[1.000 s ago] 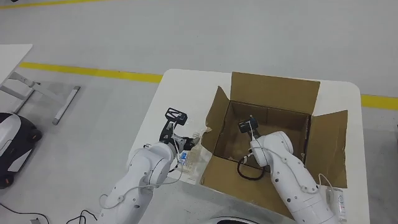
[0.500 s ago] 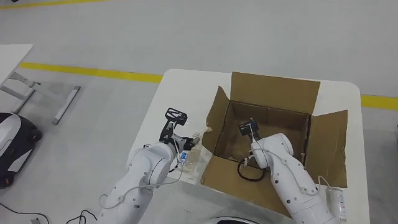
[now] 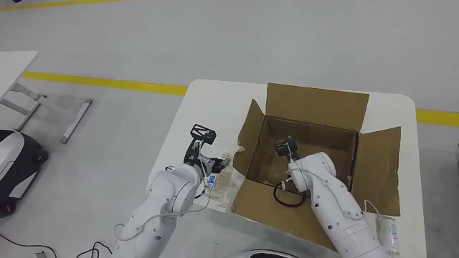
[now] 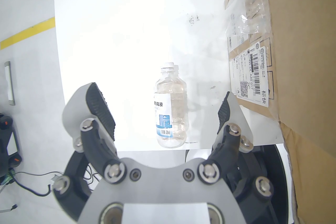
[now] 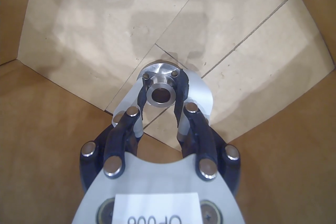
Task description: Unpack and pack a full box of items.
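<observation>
An open cardboard box point(image 3: 315, 104) stands on the white table point(image 3: 208, 97). My right arm is down inside it. My right gripper point(image 5: 162, 86) is closing on a round metal flanged part point(image 5: 157, 71), standing on the box floor point(image 5: 183, 12). Left of the box, my left gripper point(image 4: 160, 93) hangs open over the table. A clear bottle point(image 4: 170, 114) with a blue and white label lies on the table below and between its fingers, untouched. A second cap peeks out behind it. From above, the bottles point(image 3: 215, 180) lie close to the box's left wall.
Crumpled clear plastic point(image 3: 231, 179) lies by the bottles against the box's outer wall point(image 4: 262, 25), which carries labels. The box's flaps stand open on all sides. The table's near edge point(image 4: 183, 146) runs right in front of the bottle. The table's far left part is bare.
The right arm has shifted very slightly inside the box. The left arm and the bottles have stayed where they were.
</observation>
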